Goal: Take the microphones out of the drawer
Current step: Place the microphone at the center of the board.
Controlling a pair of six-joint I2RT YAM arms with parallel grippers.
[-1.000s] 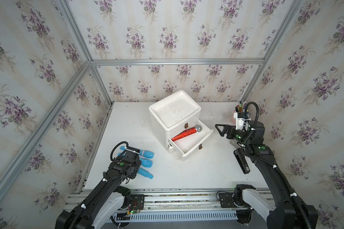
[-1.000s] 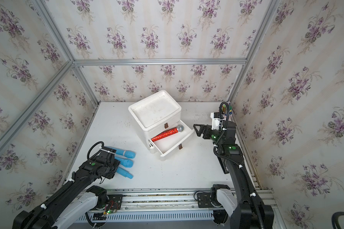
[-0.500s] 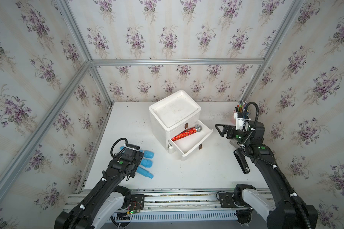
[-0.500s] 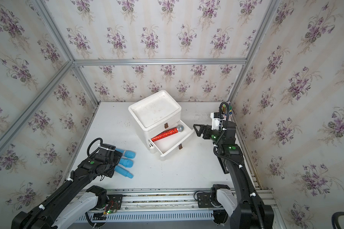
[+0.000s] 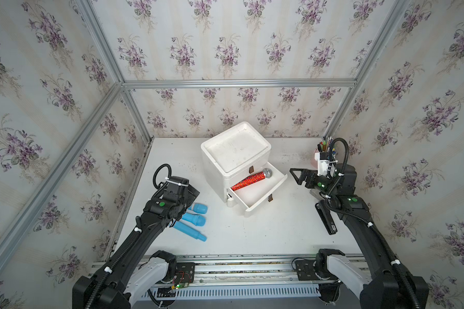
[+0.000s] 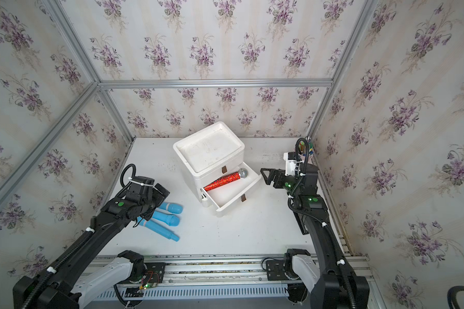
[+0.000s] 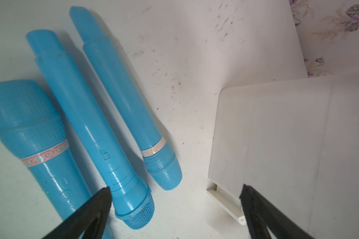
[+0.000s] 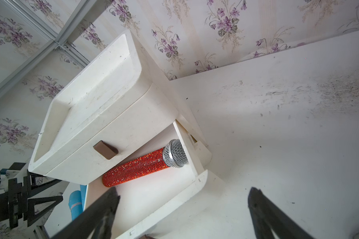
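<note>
The microphone (image 5: 252, 179) (image 6: 225, 179) (image 8: 141, 167) has a red glitter handle and a silver mesh head. It lies slantwise in the pulled-out lower drawer (image 5: 255, 194) (image 6: 225, 194) (image 8: 149, 196) of a white cabinet (image 5: 236, 149). My right gripper (image 5: 295, 176) (image 6: 264, 176) (image 8: 182, 190) hovers open just right of the drawer's front corner, holding nothing. My left gripper (image 5: 192, 196) (image 7: 176, 188) is open above the table at the left. Three blue toy microphones (image 5: 196, 219) (image 6: 169, 219) (image 7: 87, 115) lie side by side there, one head beside a fingertip (image 7: 104, 196).
A pen cup (image 5: 323, 152) stands in the back right corner behind my right wrist. A black bar-shaped object (image 5: 326, 219) lies on the table under my right arm. Papered walls close in the table on three sides.
My left gripper has opened and moved up and forward over the blue microphones, which stay on the table. The right arm, drawer and red microphone have not moved.
</note>
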